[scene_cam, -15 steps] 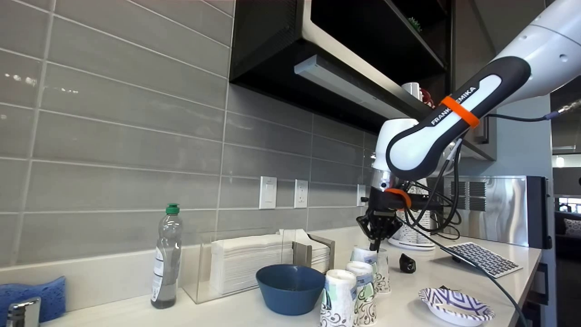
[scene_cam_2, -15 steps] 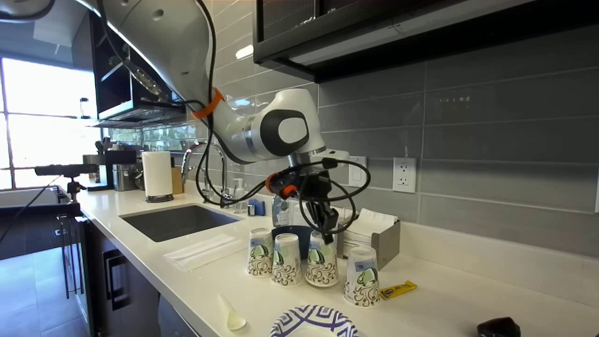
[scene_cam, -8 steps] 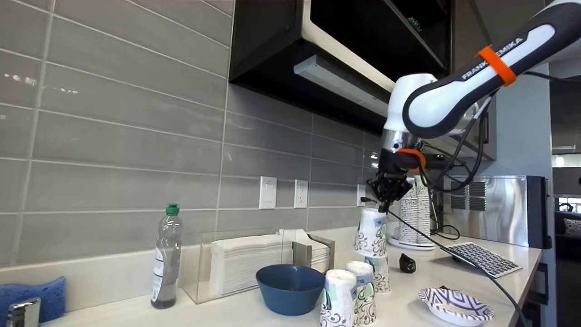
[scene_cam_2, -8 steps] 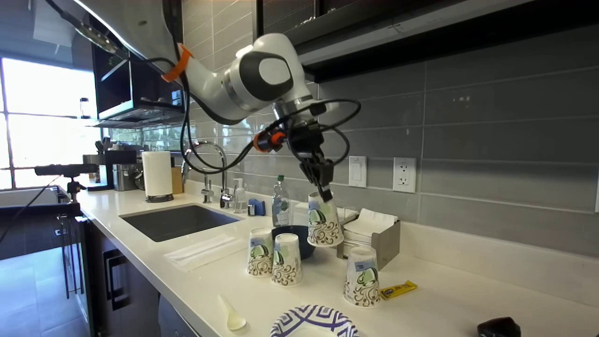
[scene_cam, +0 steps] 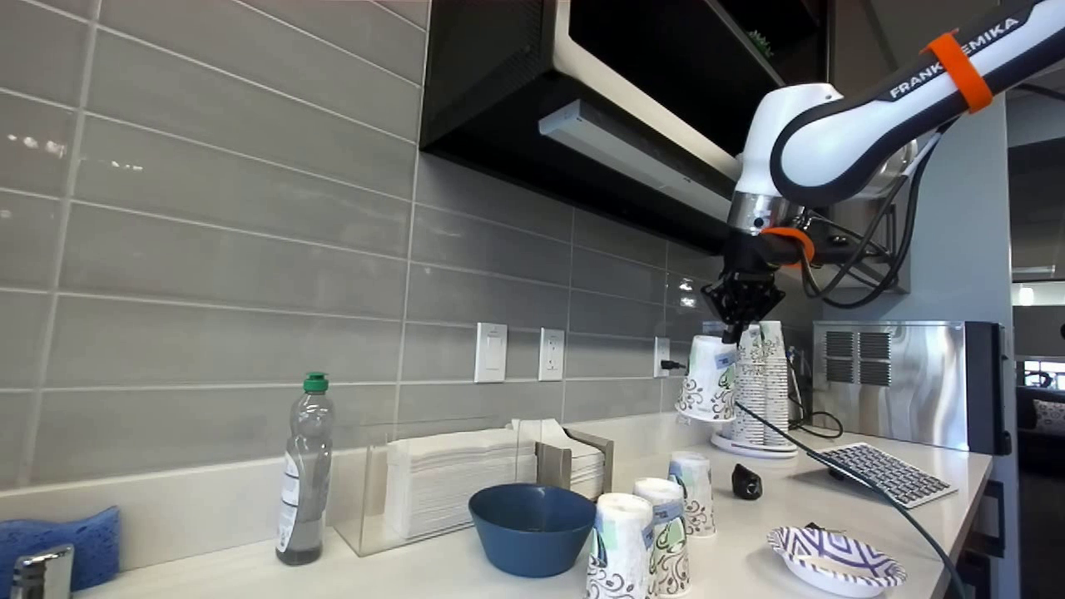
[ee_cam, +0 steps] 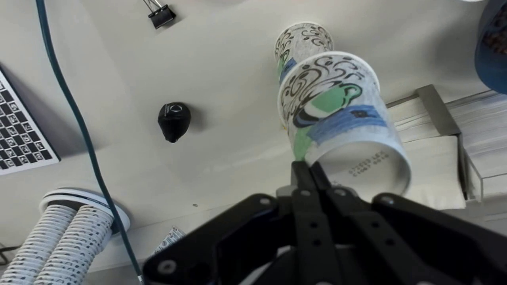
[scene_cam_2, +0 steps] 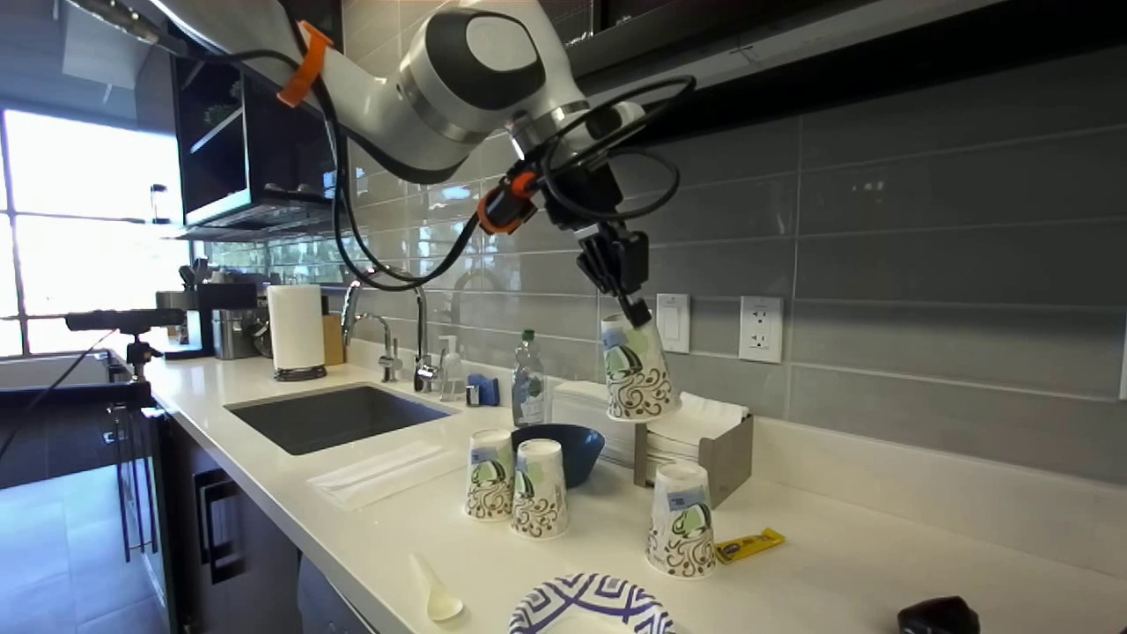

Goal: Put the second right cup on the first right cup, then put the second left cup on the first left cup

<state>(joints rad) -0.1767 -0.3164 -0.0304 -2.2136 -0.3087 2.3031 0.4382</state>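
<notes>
My gripper [scene_cam: 732, 334] is shut on the edge of an upside-down white paper cup [scene_cam: 707, 378] with a brown swirl and green print, held in the air and slightly tilted. The gripper [scene_cam_2: 637, 311] and held cup [scene_cam_2: 636, 377] also show in an exterior view, the cup above the napkin holder. In the wrist view the fingertips [ee_cam: 308, 165] pinch the base rim of the held cup [ee_cam: 330, 99]. A right-hand cup [scene_cam_2: 683, 519] stands upside down on the counter, partly hidden in the wrist view [ee_cam: 303, 42]. Two left-hand cups [scene_cam_2: 539, 490] [scene_cam_2: 489, 475] stand upside down close together.
A blue bowl [scene_cam: 532, 531] and a napkin holder [scene_cam_2: 733, 458] stand behind the cups. A yellow packet [scene_cam_2: 748, 546] lies beside the right cup. A patterned paper bowl [scene_cam: 836, 561], a spoon [scene_cam_2: 436, 592] and a black object [ee_cam: 174, 120] are on the counter.
The gripper has lifted the held cup off the counter. It has risen and moved toward the side of the standing right-hand cup. The other cups have not moved.
</notes>
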